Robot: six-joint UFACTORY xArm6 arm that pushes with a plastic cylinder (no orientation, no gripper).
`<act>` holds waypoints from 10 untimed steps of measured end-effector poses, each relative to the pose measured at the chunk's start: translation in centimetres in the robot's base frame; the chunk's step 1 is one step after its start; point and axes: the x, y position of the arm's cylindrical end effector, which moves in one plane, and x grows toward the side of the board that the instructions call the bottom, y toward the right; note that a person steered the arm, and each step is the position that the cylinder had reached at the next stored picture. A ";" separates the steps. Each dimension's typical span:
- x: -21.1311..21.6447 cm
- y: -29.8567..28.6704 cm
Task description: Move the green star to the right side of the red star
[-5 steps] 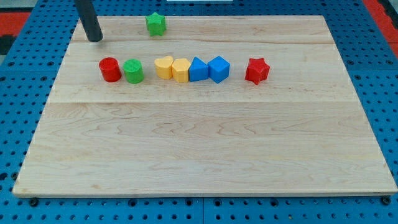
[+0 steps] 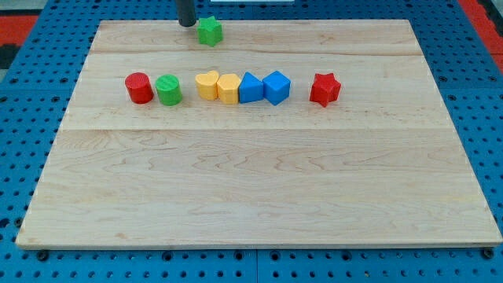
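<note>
The green star (image 2: 209, 31) lies near the board's top edge, left of centre. My tip (image 2: 187, 23) is at the top edge, right against the green star's left side. The red star (image 2: 324, 89) lies right of centre, at the right end of a row of blocks, well to the right of and below the green star.
A row runs left from the red star: a blue cube (image 2: 276, 86), a blue block (image 2: 250, 88), a yellow block (image 2: 229, 89), a yellow heart (image 2: 207, 84), a green cylinder (image 2: 168, 90) and a red cylinder (image 2: 139, 87). The wooden board (image 2: 251, 189) sits on a blue pegboard.
My tip has moved right and up along the top edge, from the board's top left to the green star's left side. The green star has shifted a little to the right.
</note>
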 end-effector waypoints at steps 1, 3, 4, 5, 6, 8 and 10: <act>3.0 7.8; 1.2 4.3; 4.8 5.5; 5.8 11.6; 4.9 12.2; 7.2 6.6; 9.5 23.4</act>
